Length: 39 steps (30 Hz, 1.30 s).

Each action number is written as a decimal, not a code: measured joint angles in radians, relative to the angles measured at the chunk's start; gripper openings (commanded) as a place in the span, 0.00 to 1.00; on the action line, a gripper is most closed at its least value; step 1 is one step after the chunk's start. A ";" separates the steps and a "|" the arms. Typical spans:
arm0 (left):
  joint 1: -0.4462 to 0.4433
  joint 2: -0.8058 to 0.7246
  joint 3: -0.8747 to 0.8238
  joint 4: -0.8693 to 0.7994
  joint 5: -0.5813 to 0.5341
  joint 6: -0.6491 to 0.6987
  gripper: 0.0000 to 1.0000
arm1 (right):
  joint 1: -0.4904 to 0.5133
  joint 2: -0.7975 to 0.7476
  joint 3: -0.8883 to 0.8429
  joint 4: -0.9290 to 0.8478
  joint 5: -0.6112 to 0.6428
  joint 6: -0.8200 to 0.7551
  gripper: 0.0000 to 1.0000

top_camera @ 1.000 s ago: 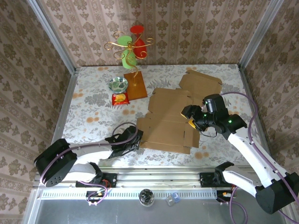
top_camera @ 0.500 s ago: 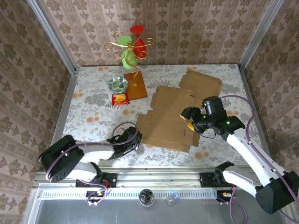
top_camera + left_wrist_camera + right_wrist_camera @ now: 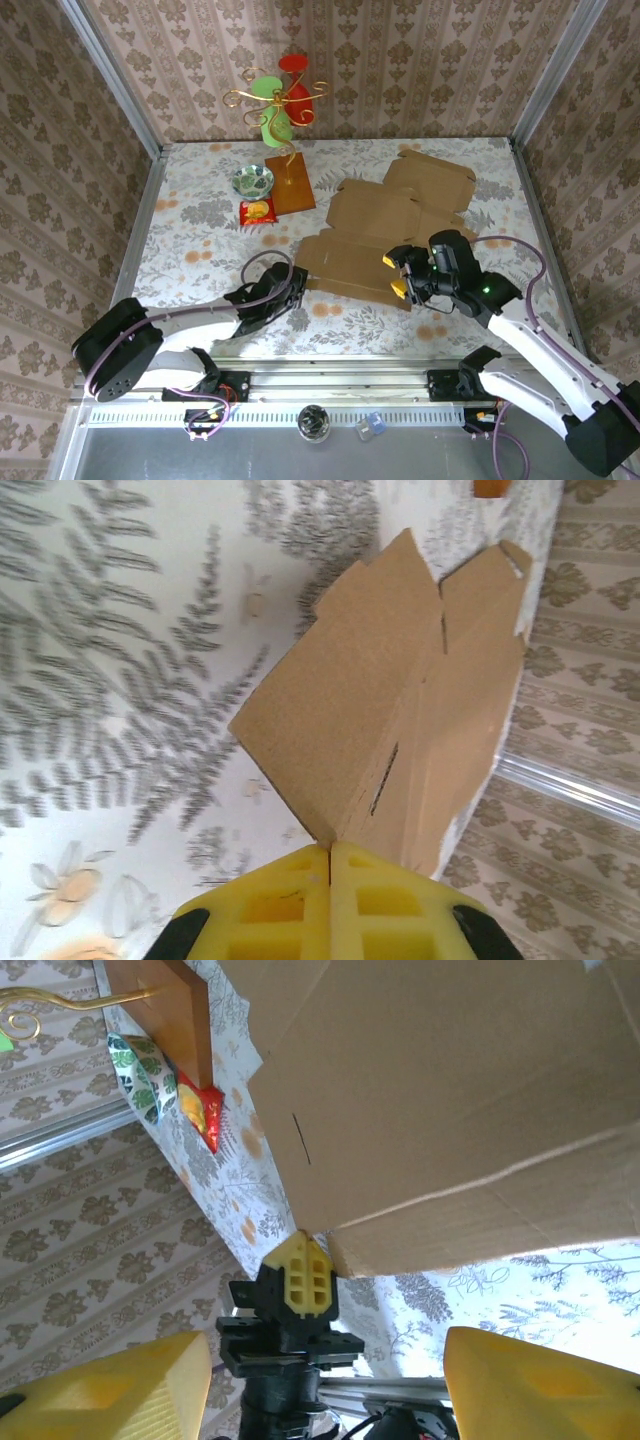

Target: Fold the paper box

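Cardboard box (image 3: 370, 235) mostly flat on desk (image 3: 200, 230), near panel tilting up; left pincer (image 3: 330, 855) pinching its corner, right pincer (image 3: 335, 1380) spread. Folding looks barely begun.

- I see the paper box (image 3: 380, 235) lying spread out near the middle of the table (image 3: 200, 250).
- My left gripper (image 3: 297, 287) is pinched together at the box's near left corner.
- My right gripper (image 3: 399, 274) sits at the near right edge, with its yellow pads spread apart.
- Further back on the left, a patterned bowl (image 3: 254, 181) and a red packet (image 3: 258, 211) lie beside a wooden stand (image 3: 289, 183).
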 measured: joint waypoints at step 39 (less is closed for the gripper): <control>0.000 -0.028 0.100 -0.040 -0.018 -0.023 0.00 | 0.299 0.253 -0.079 0.354 0.383 0.393 0.40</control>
